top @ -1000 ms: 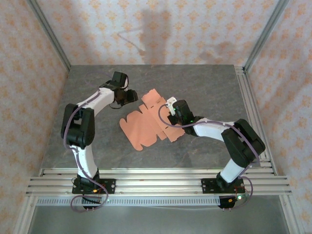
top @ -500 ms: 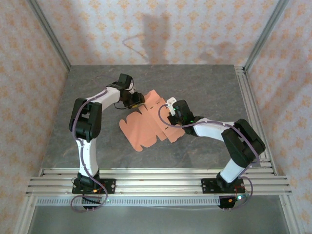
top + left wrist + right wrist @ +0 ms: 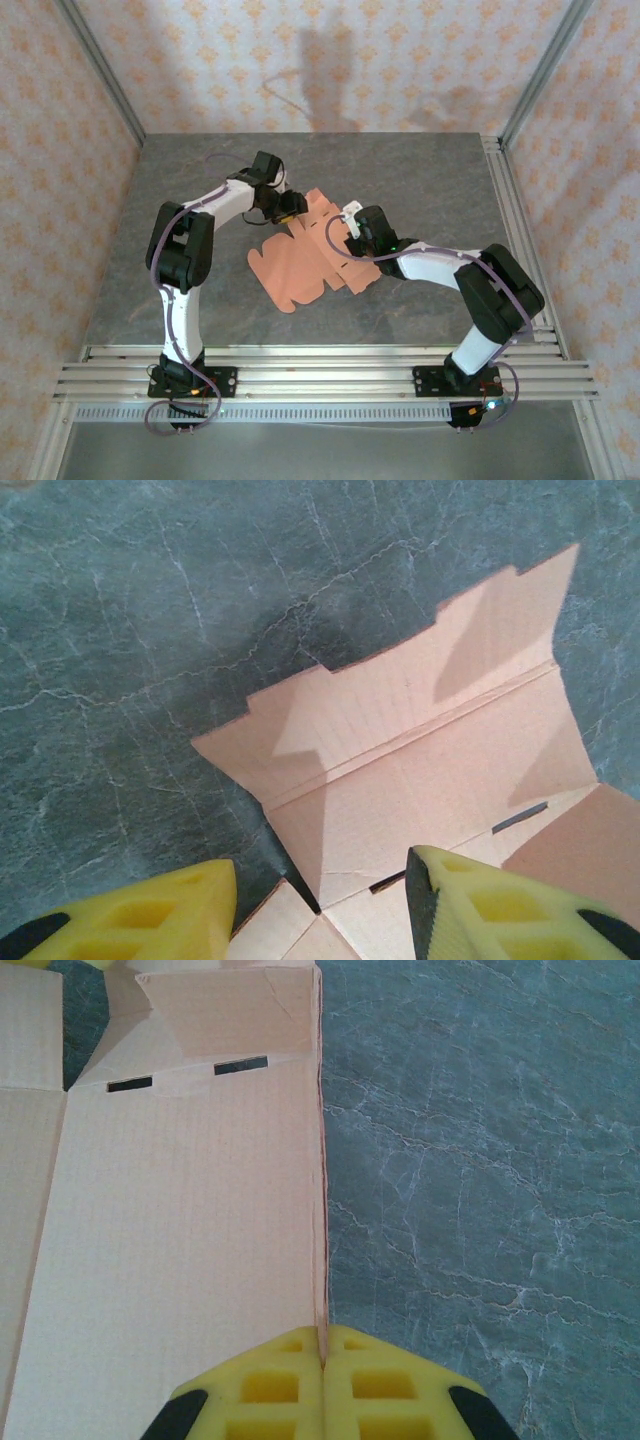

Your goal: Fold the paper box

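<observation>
**A:** Right wrist view first: how far along is the fold?

**B:** Early, I'd judge. The right end effector (image 3: 322,1348) is pressed together, pinching one edge of the salmon-orange thin-card paper box (image 3: 180,1220). The box spreads ahead and to the left of it on the grey marbled desk (image 3: 480,1160).

**A:** And farther out?

**B:** The left end effector (image 3: 320,885) stands spread over the far flaps, gripping nothing. One flap just ahead of it is creased. Most panels lie flat, only one side wall stands, and nothing looks tucked, so nearly all the folding is left.

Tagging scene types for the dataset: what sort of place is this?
Probably a lab robot cell, not a home: aluminium rail frame, printed backdrop walls, grey stone-look table.
</observation>
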`<state>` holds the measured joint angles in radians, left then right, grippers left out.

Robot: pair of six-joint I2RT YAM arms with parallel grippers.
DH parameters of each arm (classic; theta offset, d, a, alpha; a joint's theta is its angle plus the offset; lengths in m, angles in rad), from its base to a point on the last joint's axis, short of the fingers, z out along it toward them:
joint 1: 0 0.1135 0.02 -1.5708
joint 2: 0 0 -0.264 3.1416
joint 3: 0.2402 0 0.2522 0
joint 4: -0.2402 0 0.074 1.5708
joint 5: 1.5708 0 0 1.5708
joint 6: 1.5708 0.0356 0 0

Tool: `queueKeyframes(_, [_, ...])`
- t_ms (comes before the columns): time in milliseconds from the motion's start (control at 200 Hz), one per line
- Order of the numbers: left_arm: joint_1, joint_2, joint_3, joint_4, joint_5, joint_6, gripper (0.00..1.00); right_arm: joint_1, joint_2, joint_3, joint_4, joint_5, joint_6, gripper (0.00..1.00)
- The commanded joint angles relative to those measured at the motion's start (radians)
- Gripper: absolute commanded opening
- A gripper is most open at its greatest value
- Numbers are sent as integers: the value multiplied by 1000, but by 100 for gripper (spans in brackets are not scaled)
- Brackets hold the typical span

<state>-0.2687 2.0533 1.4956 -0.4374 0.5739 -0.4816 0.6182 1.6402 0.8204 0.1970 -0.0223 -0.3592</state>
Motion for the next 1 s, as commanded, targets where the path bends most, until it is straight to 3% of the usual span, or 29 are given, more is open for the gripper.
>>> queueKeyframes(0, [-22,-70,-11,-14,56,-6,49,0,-2,33,16,13,14,0])
queueKeyframes(581, [-87,-119,-162,84,94,-99,49,0,18,40,18,27,23,0])
queueKeyframes(996, [-116,19,-154,40,-61,-120,46,3,36,39,29,-9,52,0])
